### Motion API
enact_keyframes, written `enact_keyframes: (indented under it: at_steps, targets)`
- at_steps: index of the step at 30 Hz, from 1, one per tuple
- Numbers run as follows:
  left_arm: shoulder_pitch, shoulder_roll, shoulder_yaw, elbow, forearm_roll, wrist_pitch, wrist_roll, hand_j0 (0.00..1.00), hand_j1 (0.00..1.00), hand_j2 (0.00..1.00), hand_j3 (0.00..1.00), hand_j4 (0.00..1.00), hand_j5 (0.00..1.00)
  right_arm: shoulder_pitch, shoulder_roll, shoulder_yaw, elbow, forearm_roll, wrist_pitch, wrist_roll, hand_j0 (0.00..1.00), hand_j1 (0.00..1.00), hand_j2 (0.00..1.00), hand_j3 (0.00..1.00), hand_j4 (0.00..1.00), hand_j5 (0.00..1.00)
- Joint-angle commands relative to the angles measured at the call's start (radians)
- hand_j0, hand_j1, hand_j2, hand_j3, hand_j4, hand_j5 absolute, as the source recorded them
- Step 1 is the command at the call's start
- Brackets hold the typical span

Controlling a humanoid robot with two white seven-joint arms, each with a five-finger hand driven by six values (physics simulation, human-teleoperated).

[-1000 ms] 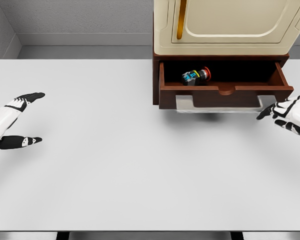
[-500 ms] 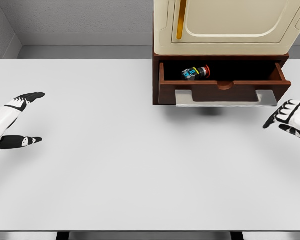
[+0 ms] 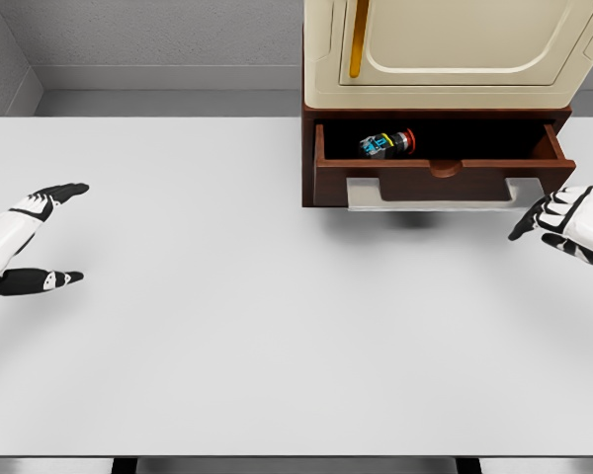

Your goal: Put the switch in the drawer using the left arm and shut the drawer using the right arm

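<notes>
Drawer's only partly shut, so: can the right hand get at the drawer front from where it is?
Probably yes: the right hand sits open beside the drawer front, nothing between them.

Colours we see around the dark reddish-brown wooden drawer (image 3: 430, 183)

Inside it, we note a blue-and-black switch with red cap (image 3: 388, 144); above, a cream cabinet with gold strip (image 3: 445, 49).

Red-capped switch (image 3: 387, 144) on its side inside open drawer (image 3: 435, 184)
</notes>
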Motion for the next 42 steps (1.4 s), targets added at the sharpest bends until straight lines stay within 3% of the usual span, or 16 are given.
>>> enact_keyframes:
  at_steps: [1, 16, 39, 42]
  targets:
    - [0.0, 0.001, 0.0, -0.001, 0.008, 0.002, 0.001, 1.0, 1.0, 1.0, 1.0, 1.0, 1.0, 0.0, 0.002, 0.0, 0.001, 0.007, -0.001, 0.0, 0.58, 0.58, 0.58, 0.58, 0.58, 0.58]
    - [0.005, 0.001, 0.006, -0.002, 0.008, 0.002, 0.001, 1.0, 1.0, 1.0, 1.0, 1.0, 1.0, -0.014, 0.023, 0.016, 0.066, 0.038, -0.001, -0.002, 0.59, 0.59, 0.59, 0.59, 0.59, 0.59]
    - [0.003, 0.001, 0.008, 0.001, 0.007, 0.002, 0.001, 1.0, 1.0, 1.0, 1.0, 1.0, 1.0, -0.014, 0.023, 0.036, 0.002, 0.045, -0.001, -0.002, 0.56, 0.56, 0.56, 0.56, 0.56, 0.56]
    - [0.003, 0.001, 0.008, 0.001, 0.007, 0.002, 0.001, 1.0, 1.0, 1.0, 1.0, 1.0, 1.0, -0.031, 0.052, 0.038, -0.001, 0.045, -0.001, 0.0, 0.56, 0.56, 0.56, 0.56, 0.56, 0.56]
